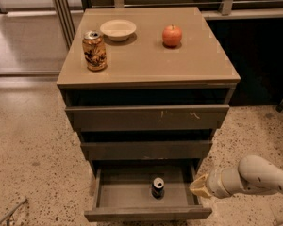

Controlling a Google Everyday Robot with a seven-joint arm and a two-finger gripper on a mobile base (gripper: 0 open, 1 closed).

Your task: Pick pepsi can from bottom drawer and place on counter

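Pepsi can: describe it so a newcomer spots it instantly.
Below the tan counter, the bottom drawer of three is pulled open. The pepsi can stands upright inside, with the gripper at the drawer's right wall. It is small, dark and silver-topped, unlike the gold-orange can on the counter.

A gold-orange can (94,50) with dark patterns stands upright at the upper left of the frame, a shallow white bowl (118,29) just behind it to the right and a red apple (172,36) well apart at upper centre. Mid-frame are two upper drawers (146,118), the top front scratched; speckled floor (33,149) runs beneath the gripper (198,186) at lower right.
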